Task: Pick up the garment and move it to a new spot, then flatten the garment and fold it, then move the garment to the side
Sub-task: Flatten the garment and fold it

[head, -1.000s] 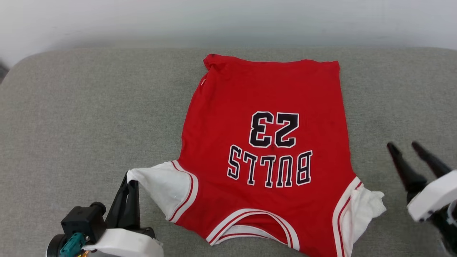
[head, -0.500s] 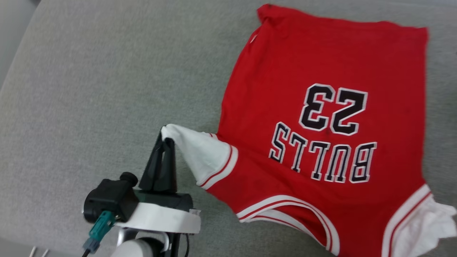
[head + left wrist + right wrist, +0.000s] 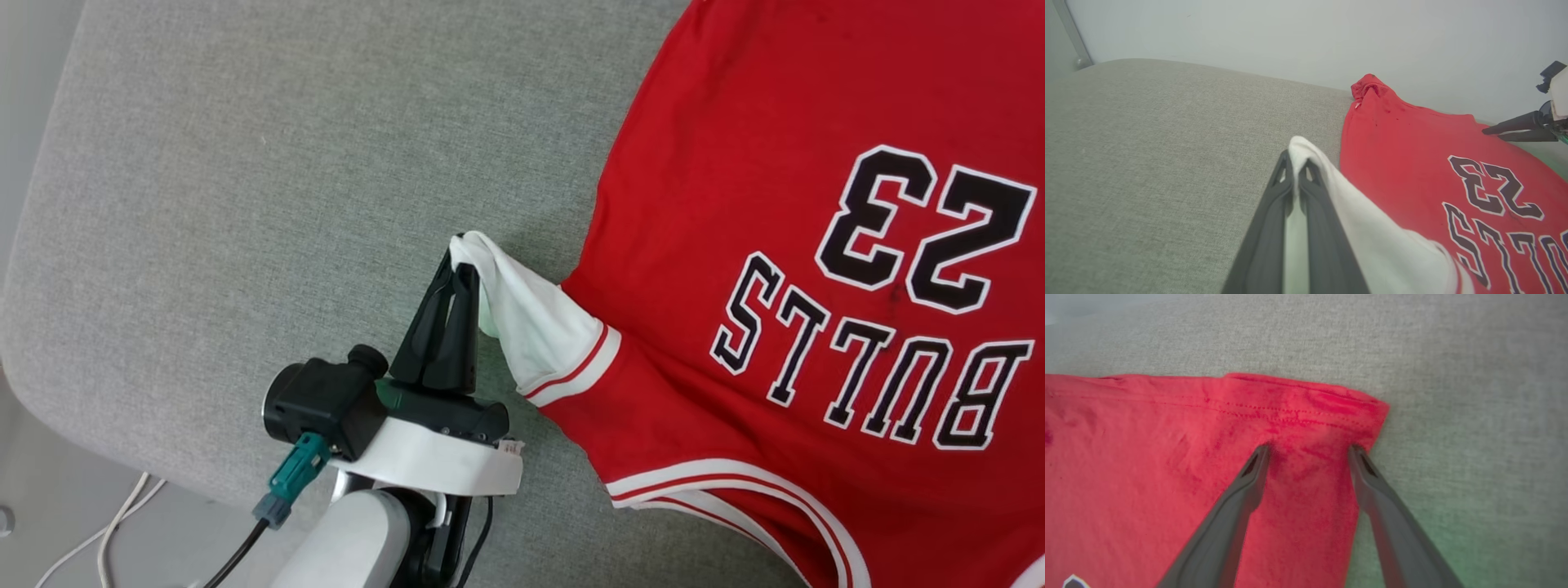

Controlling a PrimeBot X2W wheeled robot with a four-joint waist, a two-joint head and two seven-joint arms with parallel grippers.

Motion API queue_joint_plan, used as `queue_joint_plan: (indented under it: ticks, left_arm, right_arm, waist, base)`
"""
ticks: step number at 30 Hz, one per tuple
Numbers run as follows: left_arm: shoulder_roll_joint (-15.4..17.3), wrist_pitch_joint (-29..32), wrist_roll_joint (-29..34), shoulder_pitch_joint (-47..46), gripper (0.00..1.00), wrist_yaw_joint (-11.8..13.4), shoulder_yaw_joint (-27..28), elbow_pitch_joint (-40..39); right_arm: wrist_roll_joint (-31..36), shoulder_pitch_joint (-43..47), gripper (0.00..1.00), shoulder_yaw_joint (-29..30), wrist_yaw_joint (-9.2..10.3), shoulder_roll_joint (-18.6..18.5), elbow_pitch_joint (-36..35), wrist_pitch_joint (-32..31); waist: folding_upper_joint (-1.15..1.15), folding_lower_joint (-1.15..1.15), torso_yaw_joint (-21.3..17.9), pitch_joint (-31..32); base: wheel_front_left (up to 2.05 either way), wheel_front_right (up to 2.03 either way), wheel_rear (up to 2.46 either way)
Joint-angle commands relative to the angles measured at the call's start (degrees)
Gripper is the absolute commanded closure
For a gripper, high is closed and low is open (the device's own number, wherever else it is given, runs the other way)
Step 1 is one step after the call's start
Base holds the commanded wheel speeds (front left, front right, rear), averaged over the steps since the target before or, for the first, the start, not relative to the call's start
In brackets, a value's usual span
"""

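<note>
On a grey cushion (image 3: 245,204) lies the red shirt (image 3: 735,163), number side up; its white sleeve (image 3: 539,327) is lifted, pinched between the closed fingers of the left gripper (image 3: 460,258). At the shirt's hem corner the right gripper (image 3: 1308,447) is spread wide, tips near the cloth.

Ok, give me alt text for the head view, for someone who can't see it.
The robot's left claw is shut on the tip of the white sleeve of the garment, a red jersey printed BULLS 23 upside down. The rest lies spread on a grey cushion, running off the right edge.
</note>
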State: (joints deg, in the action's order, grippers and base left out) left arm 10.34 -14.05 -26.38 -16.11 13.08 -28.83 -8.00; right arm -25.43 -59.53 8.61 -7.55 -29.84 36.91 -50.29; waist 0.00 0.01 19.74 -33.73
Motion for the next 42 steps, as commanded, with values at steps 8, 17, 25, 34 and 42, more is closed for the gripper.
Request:
queue_joint_plan:
  ticks: [8,17,25,34,42]
  left_arm:
    - [-0.16,-0.8,0.15,-1.8,1.0,-1.38,0.95,2.96]
    - [2.36,-0.87,-1.63,2.15,1.0,-0.71,4.21,6.93]
    - [6.66,0.51,-3.52,8.2,1.0,1.95,8.64,7.0]
    - [10.01,2.64,-5.09,15.02,1.0,5.07,11.99,4.33]
    - [10.91,4.18,-5.39,16.72,1.0,5.99,12.09,3.14]
  right_arm:
    - [2.58,3.37,1.0,1.88,0.11,3.66,4.79,-4.88]
    - [0.86,7.43,1.0,-9.04,0.1,-1.48,-7.51,-0.51]
    - [-4.4,22.05,1.0,-16.45,0.1,-5.57,-21.42,-1.8]
    - [-7.24,48.82,1.0,-14.92,0.1,-3.22,-36.15,-6.84]
    - [-8.37,65.14,0.0,-13.23,0.09,5.51,-39.31,-6.92]
  waist:
    - [0.0,-0.01,-0.96,1.58]
    - [0.0,-0.01,-7.1,10.63]
    - [0.0,-0.01,-15.65,18.53]
    - [0.0,-0.01,-22.77,23.31]
    - [0.0,-0.01,-25.39,24.25]
  base:
    - [0.0,0.0,0.0]
    - [0.0,0.0,0.0]
    - [0.0,0.0,0.0]
    - [0.0,0.0,0.0]
    - [0.0,0.0,0.0]
